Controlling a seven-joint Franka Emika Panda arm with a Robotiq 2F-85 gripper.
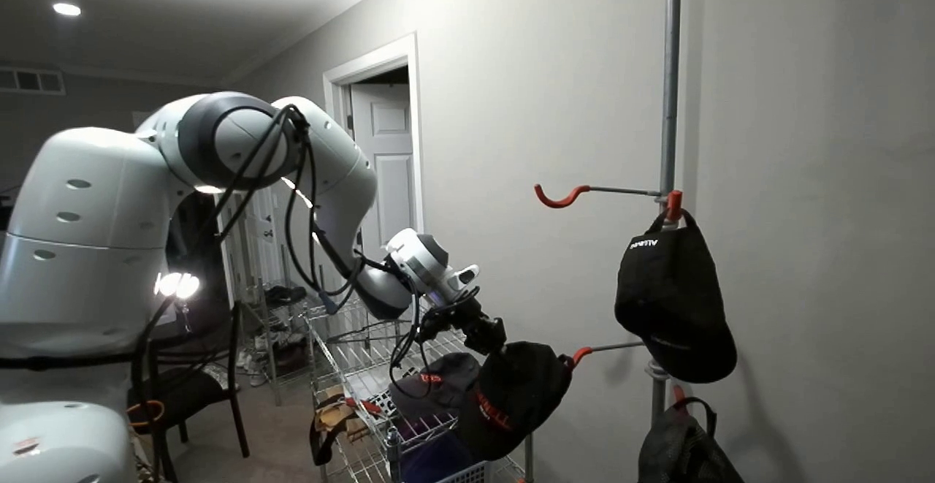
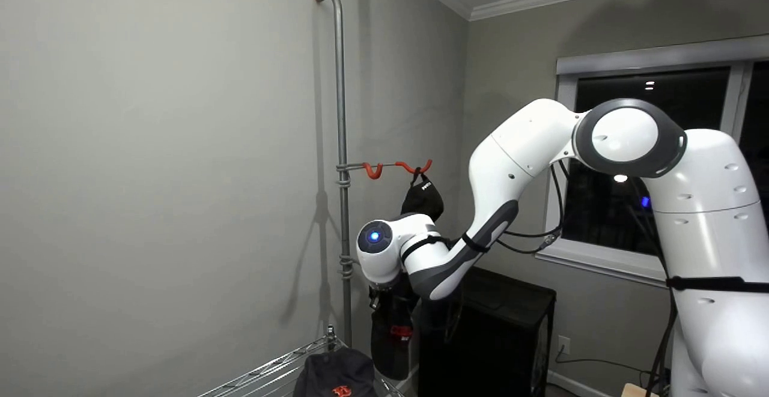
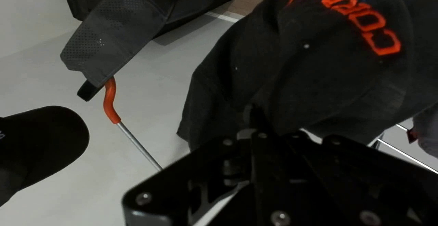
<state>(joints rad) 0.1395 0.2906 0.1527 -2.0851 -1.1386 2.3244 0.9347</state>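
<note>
Your gripper (image 3: 252,115) is pinched on the red-lettered black cap (image 1: 522,388), right by a red hook (image 1: 582,354). Crowding you: a wire rack (image 1: 394,440) with a gray cap (image 1: 447,381) on it, plus a mesh cap (image 3: 113,36) hanging nearby.

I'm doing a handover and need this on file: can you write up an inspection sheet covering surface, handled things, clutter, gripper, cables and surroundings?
Surface: wire rack, bearing a dark grey cap.
Handled things: black cap with red lettering, close to a red hook; whether it hangs there, I can't tell.
Clutter: tan item at the rack, too unclear to name.
Gripper: jaws shut on the lettered cap's fabric.
Cables: black, looped loosely along the arm.
Surroundings: another black cap and a mesh cap hang on hooks by a metal pole; wall, white door, chair, window, black box.
</note>
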